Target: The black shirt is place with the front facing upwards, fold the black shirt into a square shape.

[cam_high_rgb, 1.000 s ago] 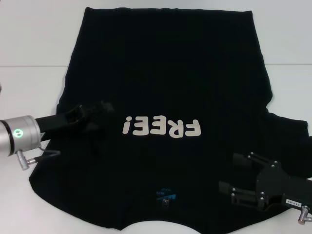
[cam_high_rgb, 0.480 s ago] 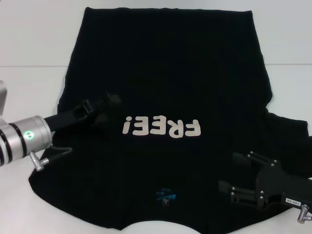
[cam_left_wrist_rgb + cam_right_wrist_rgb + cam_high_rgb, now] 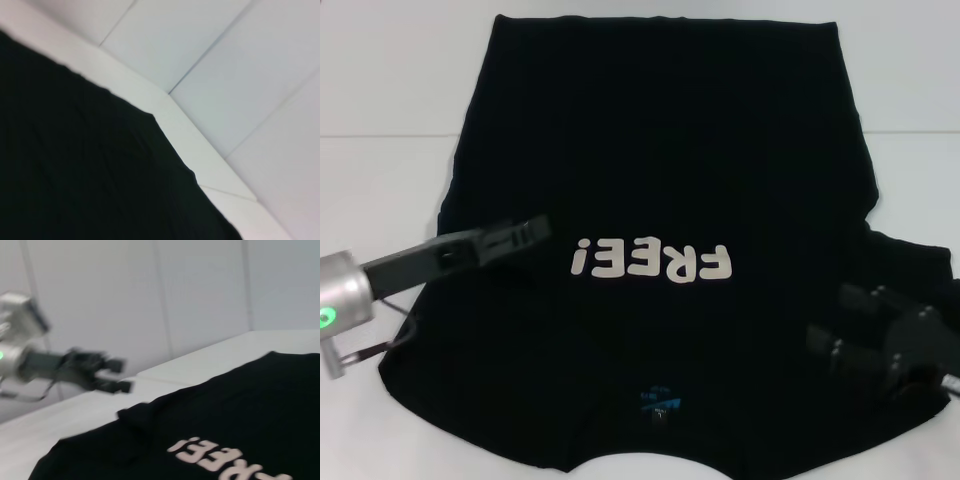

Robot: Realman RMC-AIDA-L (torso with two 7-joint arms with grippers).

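Head view shows the black shirt [image 3: 660, 200] spread flat, lettering up, covering the table [image 3: 380, 190] from far edge to near edge. The left gripper [image 3: 535, 228] hovers over its left side, fingers apart; the right gripper [image 3: 840, 325] hangs near the right sleeve, fingers apart. Soft, limp, light fabric; best pinched at a sleeve edge or hem corner.

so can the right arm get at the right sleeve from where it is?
Probably yes. The right end effector hovers over the black shirt right beside the right sleeve, open, with nothing lying between them. The left end effector is across the shirt, out of the way.
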